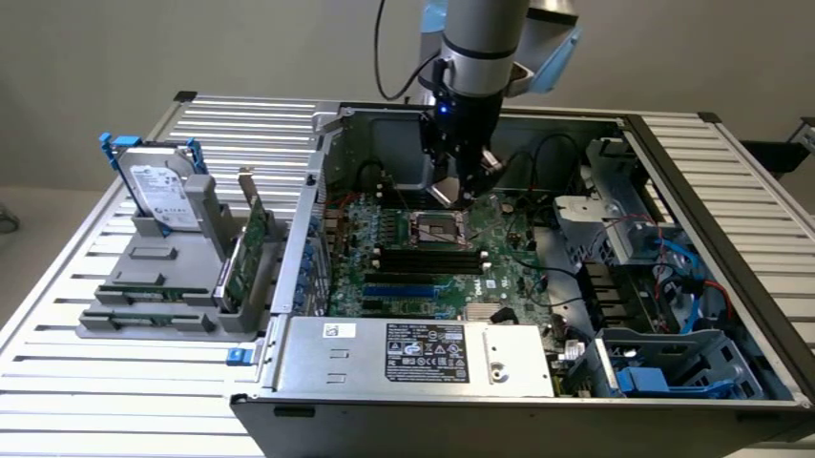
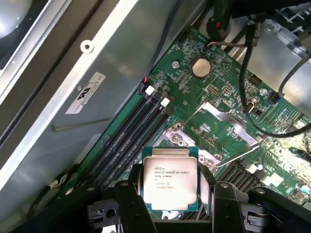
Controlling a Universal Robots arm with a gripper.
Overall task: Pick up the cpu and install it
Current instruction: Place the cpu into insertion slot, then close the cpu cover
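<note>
End effector (image 2: 172, 200) is clamped on the cpu (image 2: 170, 177), upper middle of the exterior view, just above the socket (image 1: 442, 230). My worry: the chip looks tilted, so it could seat crooked and bend pins. Cables (image 1: 548, 153) and the case wall (image 1: 395, 143) sit close, free room is mostly straight up

The small flat square cpu with a silvery metal top (image 2: 170, 179) reads "INTEL XEON"; the white rectangular sticker's (image 2: 86, 92) black print cannot be made out
</note>
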